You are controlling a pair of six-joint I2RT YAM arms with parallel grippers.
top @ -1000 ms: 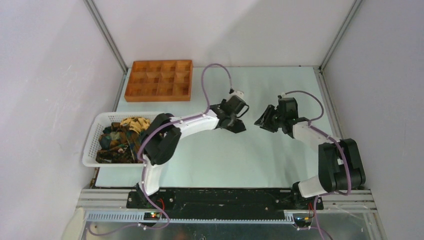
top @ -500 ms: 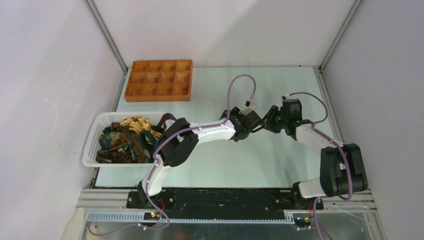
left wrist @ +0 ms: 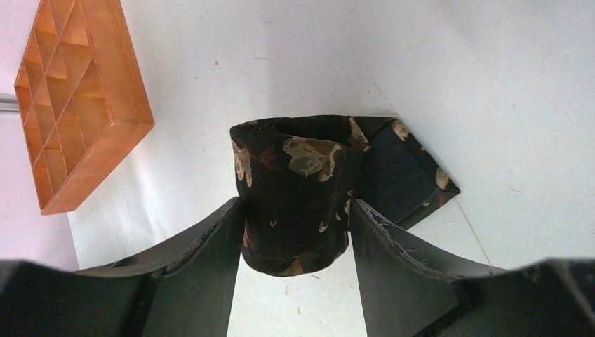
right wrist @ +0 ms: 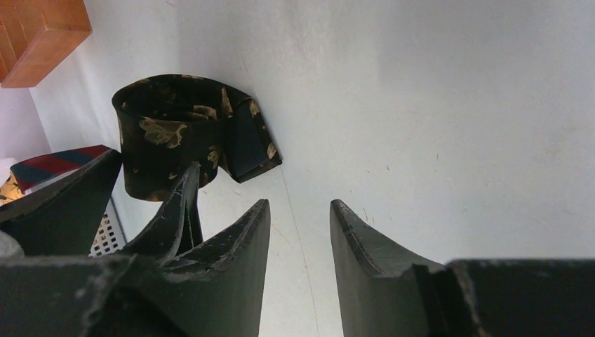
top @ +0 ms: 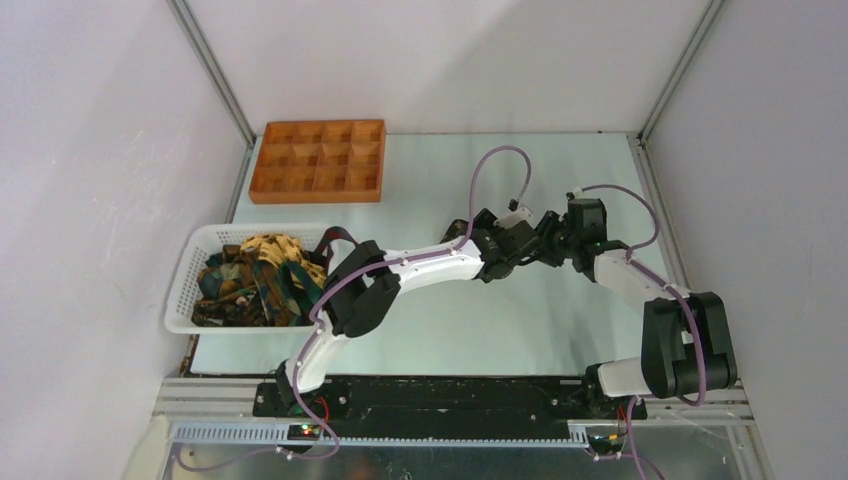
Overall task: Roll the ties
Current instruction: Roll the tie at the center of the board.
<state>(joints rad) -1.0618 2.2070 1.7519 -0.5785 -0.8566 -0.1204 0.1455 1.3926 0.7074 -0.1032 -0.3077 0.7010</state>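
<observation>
A rolled tie [left wrist: 295, 182], dark with gold leaf print, sits between the fingers of my left gripper [left wrist: 296, 210], which is part open. Both fingers are at its sides, and its loose pointed end [left wrist: 410, 175] lies flat on the table. The roll also shows in the right wrist view [right wrist: 179, 133]. My left gripper [top: 520, 243] is at the table's middle right. My right gripper [top: 548, 240] is right beside it, open and empty [right wrist: 300, 205], just right of the roll. More ties [top: 250, 275] lie heaped in the basket.
The white mesh basket [top: 185, 275] stands at the left edge. The orange compartment tray [top: 318, 160] sits at the back left and shows in the left wrist view [left wrist: 77, 105]. Grey walls close in both sides.
My left arm has reached to the right, bringing its gripper up against my right gripper. The right gripper has shifted slightly right.
</observation>
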